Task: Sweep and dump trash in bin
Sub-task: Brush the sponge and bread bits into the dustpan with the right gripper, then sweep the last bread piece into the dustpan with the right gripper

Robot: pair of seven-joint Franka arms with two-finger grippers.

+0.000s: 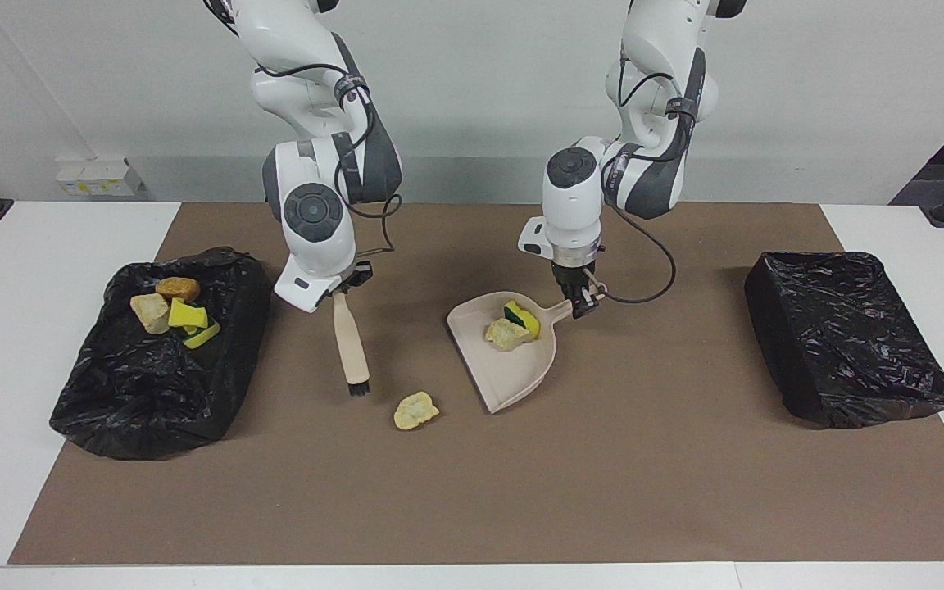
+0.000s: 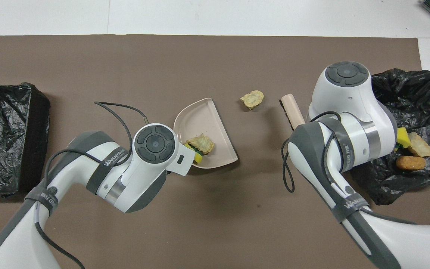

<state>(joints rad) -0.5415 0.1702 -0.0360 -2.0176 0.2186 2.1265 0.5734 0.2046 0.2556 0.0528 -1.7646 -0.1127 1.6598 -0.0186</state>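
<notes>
Right now the left gripper is clenched on the handle of the beige dustpan, which sits on the brown mat near the middle of the table, its open lip pointing toward the filled bin's side. Two pieces of trash lie in the pan close to the handle: a cream bread-like lump and a yellow sponge with a dark green face, touching each other. In the overhead view the same lump partly covers the sponge, and the left arm's wrist hides the handle.

The right gripper is closed around one end of a small hand brush, which is held nearly level with its bristled end pointing away from the robots, over the mat between the dustpan and the filled bin. Whether the bristles touch the mat I cannot tell.

One loose scrap, pale yellow and crinkled, lies on the mat between the brush and the dustpan's lip, touching neither, and farther from the robots than both.

A black-lined bin at the right arm's end of the table holds a brown lump, a cream lump and yellow sponge pieces. Another black-lined bin stands at the left arm's end.
</notes>
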